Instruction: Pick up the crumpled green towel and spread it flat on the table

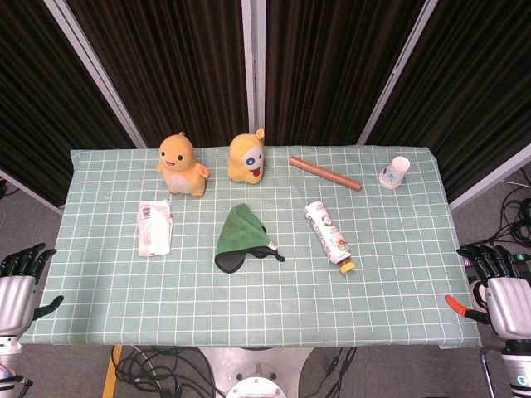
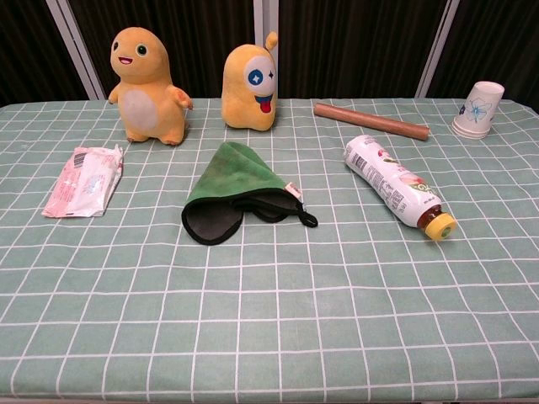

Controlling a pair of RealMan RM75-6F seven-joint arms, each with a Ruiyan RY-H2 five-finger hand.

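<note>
The crumpled green towel (image 1: 241,237) (image 2: 232,183) lies bunched near the middle of the table, its dark underside and a small white tag showing at the near edge. My left hand (image 1: 18,283) hangs off the table's near left corner with fingers apart and nothing in it. Off the near right corner my right hand (image 1: 500,284) is likewise empty, fingers spread. Both hands are far from the towel. The chest view shows neither hand.
Two orange-yellow plush toys (image 1: 182,165) (image 1: 246,157) stand at the back. A white wipes packet (image 1: 154,227) lies left of the towel, a drink bottle (image 1: 328,236) right of it. A brown rod (image 1: 324,173) and an upside-down paper cup (image 1: 395,172) are at back right.
</note>
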